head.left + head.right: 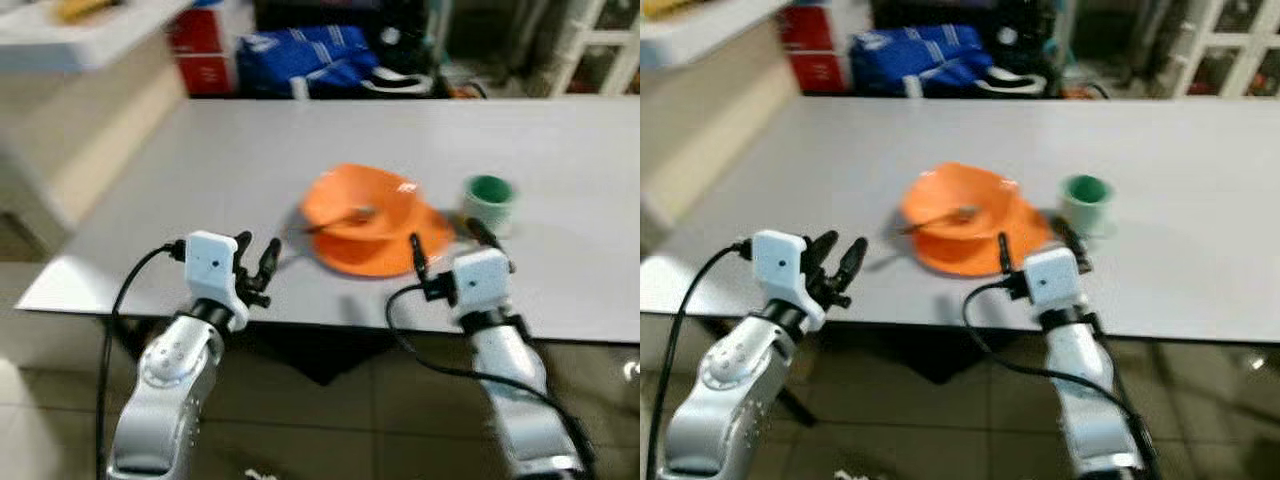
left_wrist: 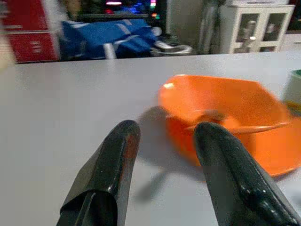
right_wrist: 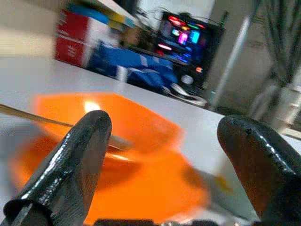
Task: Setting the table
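Observation:
An orange bowl [image 1: 360, 203] sits on an orange plate [image 1: 390, 255] near the front middle of the grey table [image 1: 200, 160]. A spoon [image 1: 338, 221] rests in the bowl, its handle sticking out to the left. A green cup [image 1: 489, 198] stands just right of the plate. My left gripper [image 1: 258, 245] hovers open at the table's near edge, left of the plate; the left wrist view has its fingers [image 2: 117, 155] pointing at the bowl [image 2: 221, 108]. My right gripper [image 1: 447, 238] is open over the plate's front edge, with the bowl [image 3: 108, 122] ahead of it.
Behind the table lie a blue bag [image 1: 300, 55] and red boxes [image 1: 205, 60]. A white counter [image 1: 80, 40] runs along the left, and white furniture [image 1: 600, 45] stands at the back right. The table's near edge crosses just below both grippers, with tiled floor underneath.

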Robot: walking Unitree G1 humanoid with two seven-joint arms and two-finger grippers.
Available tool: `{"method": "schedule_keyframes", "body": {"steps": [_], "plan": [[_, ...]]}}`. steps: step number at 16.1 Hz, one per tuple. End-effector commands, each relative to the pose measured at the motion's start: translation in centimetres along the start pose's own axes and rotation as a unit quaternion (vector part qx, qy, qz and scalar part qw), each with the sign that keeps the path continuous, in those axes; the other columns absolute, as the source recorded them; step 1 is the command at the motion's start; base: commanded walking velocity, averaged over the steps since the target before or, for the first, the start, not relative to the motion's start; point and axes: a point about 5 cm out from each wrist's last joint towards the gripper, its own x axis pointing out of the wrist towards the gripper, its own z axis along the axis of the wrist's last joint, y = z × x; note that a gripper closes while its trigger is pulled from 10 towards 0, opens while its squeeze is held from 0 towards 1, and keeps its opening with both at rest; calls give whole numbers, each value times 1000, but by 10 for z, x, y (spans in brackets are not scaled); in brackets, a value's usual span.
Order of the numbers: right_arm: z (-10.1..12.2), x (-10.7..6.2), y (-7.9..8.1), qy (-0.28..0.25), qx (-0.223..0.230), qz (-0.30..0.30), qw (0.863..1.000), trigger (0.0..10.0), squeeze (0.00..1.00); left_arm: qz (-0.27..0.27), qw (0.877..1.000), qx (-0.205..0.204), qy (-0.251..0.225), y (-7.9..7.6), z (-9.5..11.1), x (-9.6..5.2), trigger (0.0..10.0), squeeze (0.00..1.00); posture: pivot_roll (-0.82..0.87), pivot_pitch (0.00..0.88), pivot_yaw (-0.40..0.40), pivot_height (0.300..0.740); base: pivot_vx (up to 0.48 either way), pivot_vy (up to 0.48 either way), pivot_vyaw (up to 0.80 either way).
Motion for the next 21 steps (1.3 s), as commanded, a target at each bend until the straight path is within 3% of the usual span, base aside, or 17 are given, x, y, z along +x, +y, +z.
{"method": "schedule_keyframes", "body": {"steps": [1, 6, 12, 21], "plan": [[-2, -1, -3, 6, -1, 1, 1000, 10000, 0, -1, 1000, -1, -3, -1, 4, 3, 10000, 0, -106, 0, 80, 740, 0, 472, 0], [-7, -9, 1, 19, 11, 8, 1000, 10000, 0, -6, 1000, -20, -7, 0, 7, 6, 10000, 0, -98, 4, 88, 740, 0, 478, 0], [-7, -5, -1, 20, 6, 19, 1000, 10000, 0, 12, 1000, -26, -7, 2, 7, 9, 10000, 0, -98, 7, 67, 740, 0, 480, -267], [-6, 0, 4, 13, 17, 39, 999, 10000, 0, 48, 999, -2, 2, 5, 5, 13, 10000, 0, -84, 0, 63, 740, 0, 480, 0]]}}
